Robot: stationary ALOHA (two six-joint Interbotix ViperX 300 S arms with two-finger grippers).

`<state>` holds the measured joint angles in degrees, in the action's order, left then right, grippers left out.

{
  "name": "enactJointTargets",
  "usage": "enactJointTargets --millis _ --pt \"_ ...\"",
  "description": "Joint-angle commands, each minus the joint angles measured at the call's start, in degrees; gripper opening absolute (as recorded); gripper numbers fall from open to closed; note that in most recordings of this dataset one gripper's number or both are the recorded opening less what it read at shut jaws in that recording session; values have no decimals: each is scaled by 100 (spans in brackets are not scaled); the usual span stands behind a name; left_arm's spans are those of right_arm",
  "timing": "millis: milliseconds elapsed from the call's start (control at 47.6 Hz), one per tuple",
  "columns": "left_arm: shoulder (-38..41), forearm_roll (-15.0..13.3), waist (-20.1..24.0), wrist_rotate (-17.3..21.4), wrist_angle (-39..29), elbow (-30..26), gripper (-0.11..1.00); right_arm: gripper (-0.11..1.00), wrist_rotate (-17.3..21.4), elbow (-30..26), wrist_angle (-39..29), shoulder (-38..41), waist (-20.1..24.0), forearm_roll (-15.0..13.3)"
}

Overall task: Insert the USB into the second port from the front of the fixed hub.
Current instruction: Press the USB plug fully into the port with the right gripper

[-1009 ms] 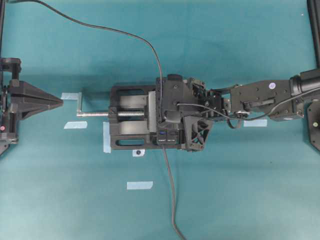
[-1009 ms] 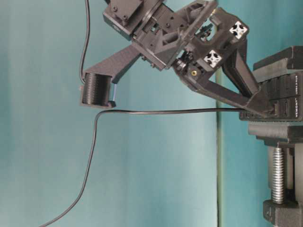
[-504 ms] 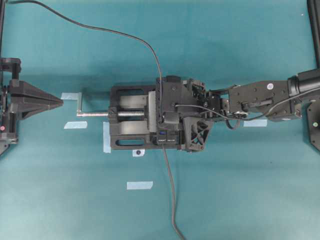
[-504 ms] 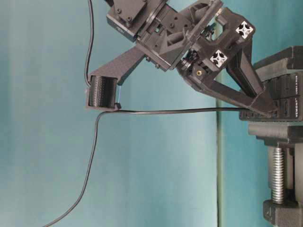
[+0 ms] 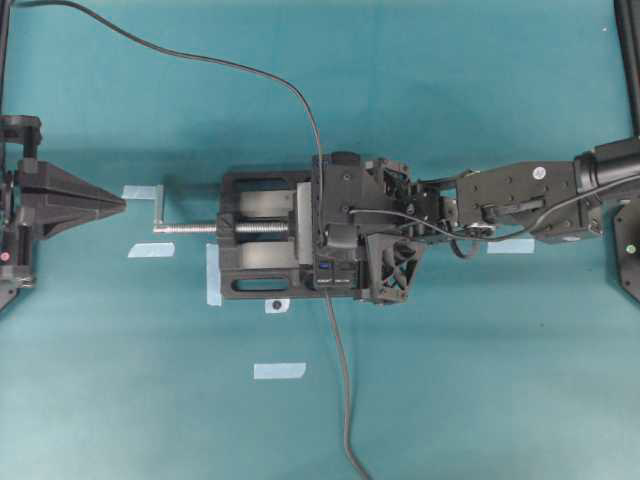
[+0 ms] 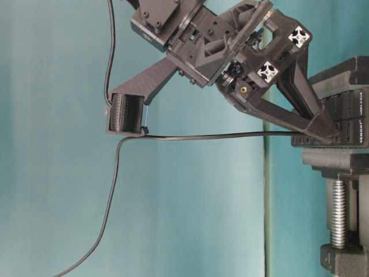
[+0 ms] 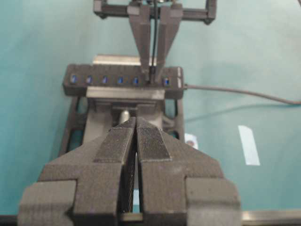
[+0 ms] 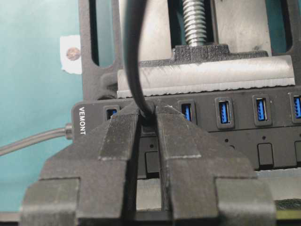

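Observation:
The fixed hub [image 8: 244, 117], a long black bar with blue ports, is clamped in the vise. My right gripper [image 8: 148, 111] is shut on the USB [image 8: 147, 116], a small black plug, at the second port from the hub's VEMONT end. The fingers hide how deep it sits. Its thin cable [image 8: 133, 56] runs up and away, and in the table-level view the cable [image 6: 202, 137] trails off the hub [image 6: 353, 118]. From above, the right gripper [image 5: 327, 255] covers the hub [image 5: 336, 274]. My left gripper [image 7: 136, 121] is shut and empty, parked far left [image 5: 118, 203].
The black vise [image 5: 255, 235] has a silver screw handle [image 5: 170, 226] pointing left. Strips of blue tape [image 5: 279, 370] lie on the teal table. The hub's own lead [image 8: 33, 141] leaves its VEMONT end. The plug's cable [image 5: 340, 380] runs to the far table edge.
In the table-level view my right gripper has shifted slightly toward the hub, still shut on the plug. The left arm has not moved.

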<state>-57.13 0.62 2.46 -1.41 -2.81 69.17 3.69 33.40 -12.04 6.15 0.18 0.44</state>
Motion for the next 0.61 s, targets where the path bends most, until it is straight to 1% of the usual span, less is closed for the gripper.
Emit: enactJointTargets --millis 0,126,210,336,462,525,546,588 --pt "9 9 18 -18 53 -53 1 9 18 0 -79 -53 141 9" --pt "0 0 18 -18 53 -44 1 12 26 0 -88 -53 141 18" --pt "-9 0 18 -26 53 -44 1 18 26 -9 -53 -70 141 18" --pt "0 0 18 -44 44 -44 1 35 35 -53 -53 -79 123 18" --pt "-9 0 18 -44 44 -44 1 59 53 -88 -88 -88 105 18" --pt "-9 9 18 -44 44 -44 1 68 53 -105 -114 -79 97 9" --pt "-9 0 18 -44 44 -44 1 71 53 -114 -132 -88 97 9" --pt "-9 9 18 -44 53 -44 1 72 53 -123 -167 -79 97 18"
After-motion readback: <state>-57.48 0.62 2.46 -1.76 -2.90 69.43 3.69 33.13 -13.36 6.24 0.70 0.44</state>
